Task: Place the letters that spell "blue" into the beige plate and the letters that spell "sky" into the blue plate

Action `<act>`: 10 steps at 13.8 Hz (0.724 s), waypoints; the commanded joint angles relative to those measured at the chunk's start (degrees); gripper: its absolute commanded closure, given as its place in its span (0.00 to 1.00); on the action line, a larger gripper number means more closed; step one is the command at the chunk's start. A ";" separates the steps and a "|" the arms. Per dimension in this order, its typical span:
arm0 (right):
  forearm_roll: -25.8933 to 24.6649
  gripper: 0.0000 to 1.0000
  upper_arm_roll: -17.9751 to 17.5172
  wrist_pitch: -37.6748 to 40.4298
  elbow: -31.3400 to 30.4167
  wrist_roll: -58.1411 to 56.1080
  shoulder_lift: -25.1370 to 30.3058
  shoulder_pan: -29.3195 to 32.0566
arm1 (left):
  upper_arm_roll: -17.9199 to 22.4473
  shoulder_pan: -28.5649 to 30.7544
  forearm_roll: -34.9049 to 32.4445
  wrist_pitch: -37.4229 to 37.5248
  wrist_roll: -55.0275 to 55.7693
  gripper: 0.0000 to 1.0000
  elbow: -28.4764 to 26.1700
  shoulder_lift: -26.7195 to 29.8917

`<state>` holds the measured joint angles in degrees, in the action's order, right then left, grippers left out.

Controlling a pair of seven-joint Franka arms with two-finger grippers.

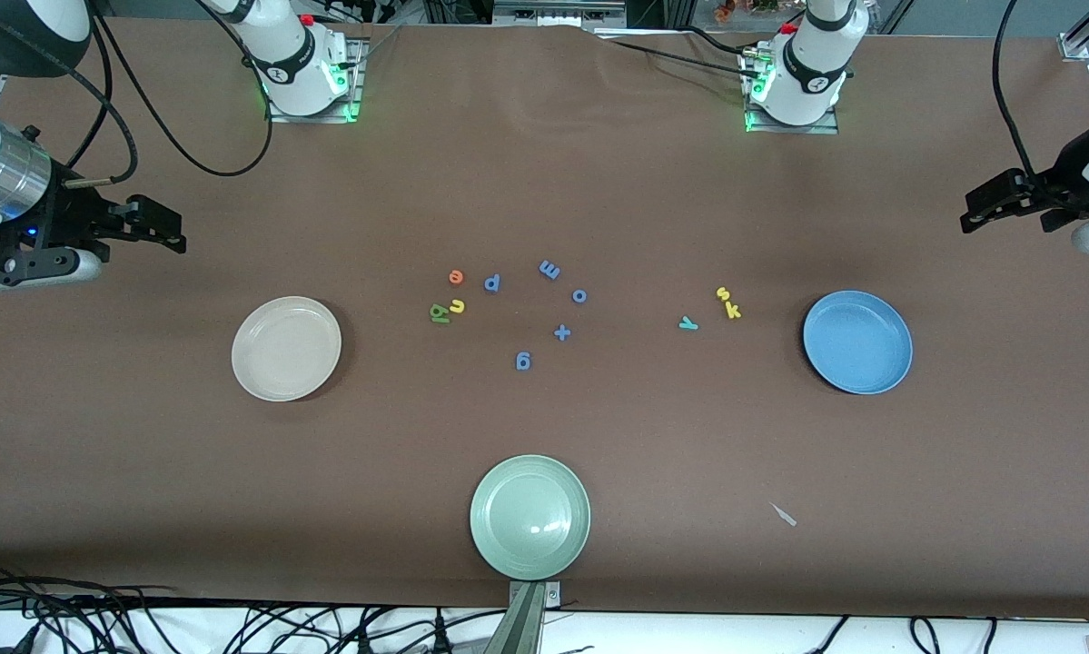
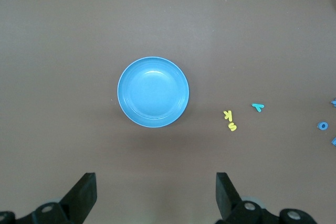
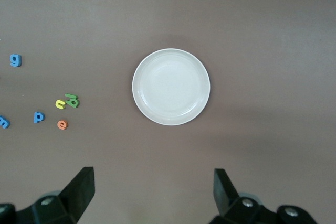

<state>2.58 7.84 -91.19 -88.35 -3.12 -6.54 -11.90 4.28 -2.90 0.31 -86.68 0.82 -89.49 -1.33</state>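
Brown table [image 1: 598,182]: blue distractor letters [image 1: 549,269] between plates

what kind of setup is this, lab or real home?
Likely a robotics lab bench: two arm bases bolted along a brown-covered table, loose cables at its edge, staged foam letters and plates such as the blue plate.

We see a matt brown cloth covering the tabletop [image 1: 544,182], faintly creased. The round sky-blue plate [image 1: 857,341], the round cream-beige plate [image 1: 286,348] and the round pale green plate [image 1: 529,517] look smooth and glossy, catching soft highlights. The small coloured letters [image 1: 456,292] look like matt foam.
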 commanded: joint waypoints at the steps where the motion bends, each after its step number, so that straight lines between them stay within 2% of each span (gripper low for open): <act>1: -1.08 0.00 -0.11 0.06 1.78 0.57 -0.75 0.39 | -0.15 0.35 0.75 0.37 -1.09 0.00 0.72 0.28; 10: -1.26 0.00 -0.11 0.31 1.78 0.49 -0.75 0.39 | -0.06 0.35 0.66 0.37 -1.17 0.00 0.72 0.28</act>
<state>1.93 7.93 -91.69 -88.34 -3.01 -6.54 -11.88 4.28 -2.90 0.31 -86.68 0.82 -89.47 -1.30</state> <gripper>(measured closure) 0.000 0.000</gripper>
